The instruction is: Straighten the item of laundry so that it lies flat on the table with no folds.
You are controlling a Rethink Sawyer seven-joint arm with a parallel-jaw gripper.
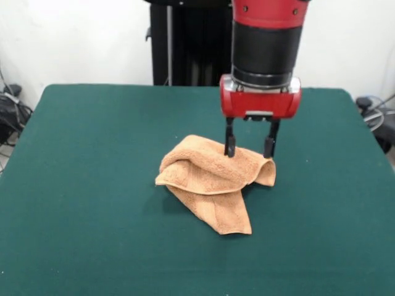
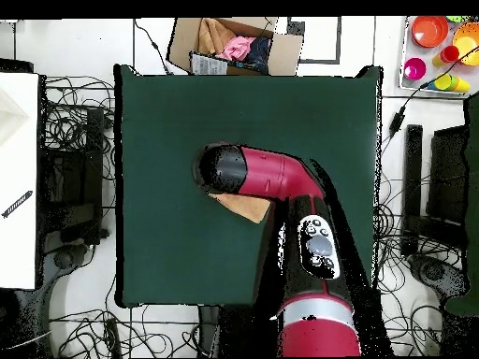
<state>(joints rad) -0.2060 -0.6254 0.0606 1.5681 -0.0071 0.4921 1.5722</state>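
Observation:
The orange-tan towel [image 1: 210, 179] lies crumpled and folded over itself near the middle of the dark green table [image 1: 92, 185]. One corner flap points toward the near edge. My gripper [image 1: 249, 148] hangs straight down over the towel's far right part. It is open, with the fingertips [image 1: 229, 147] some way above the top fold, and it holds nothing. In the overhead view the arm's wrist [image 2: 224, 168] hides the gripper and most of the towel. Only a tan corner of the towel [image 2: 245, 207] shows on the table [image 2: 168, 112].
A cardboard box [image 2: 234, 45] with clothes sits beyond the table's far edge in the overhead view. A tray of coloured cups [image 2: 438, 47] is at the top right. Cables lie on the floor all round. The robot's pedestal [image 1: 185, 43] stands behind the table.

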